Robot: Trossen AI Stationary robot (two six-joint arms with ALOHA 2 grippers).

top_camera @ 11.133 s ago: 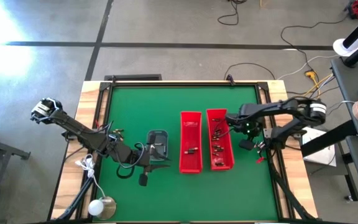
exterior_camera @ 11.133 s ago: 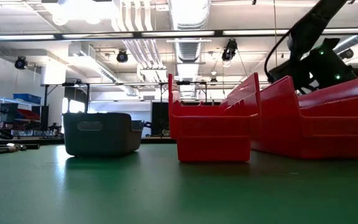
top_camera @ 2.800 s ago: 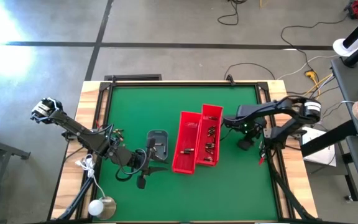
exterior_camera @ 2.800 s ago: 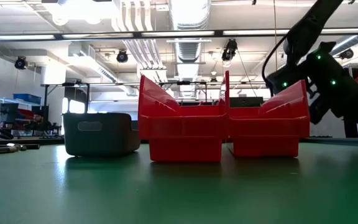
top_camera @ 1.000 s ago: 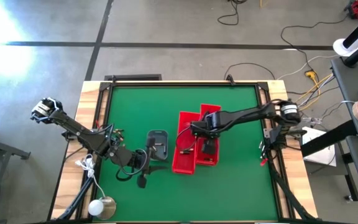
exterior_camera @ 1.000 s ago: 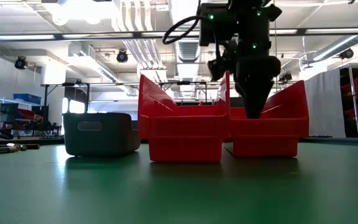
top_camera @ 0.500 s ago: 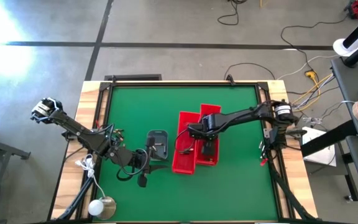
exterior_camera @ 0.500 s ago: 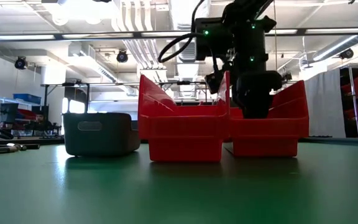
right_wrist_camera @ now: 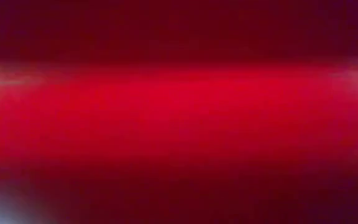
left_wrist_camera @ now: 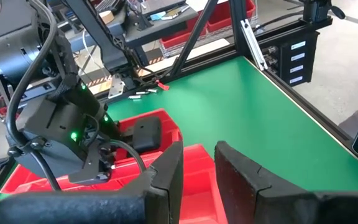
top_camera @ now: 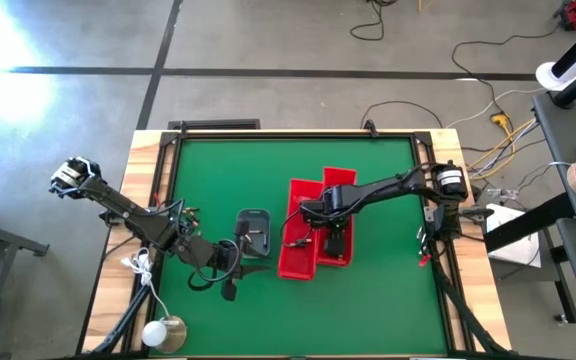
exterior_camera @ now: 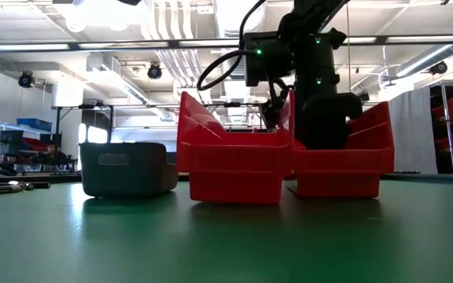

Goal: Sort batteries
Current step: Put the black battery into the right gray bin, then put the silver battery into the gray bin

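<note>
place: workshop | cues: ceiling ducts point(exterior_camera: 238, 31); concrete floor point(top_camera: 268, 40); loose cables point(top_camera: 488, 95)
</note>
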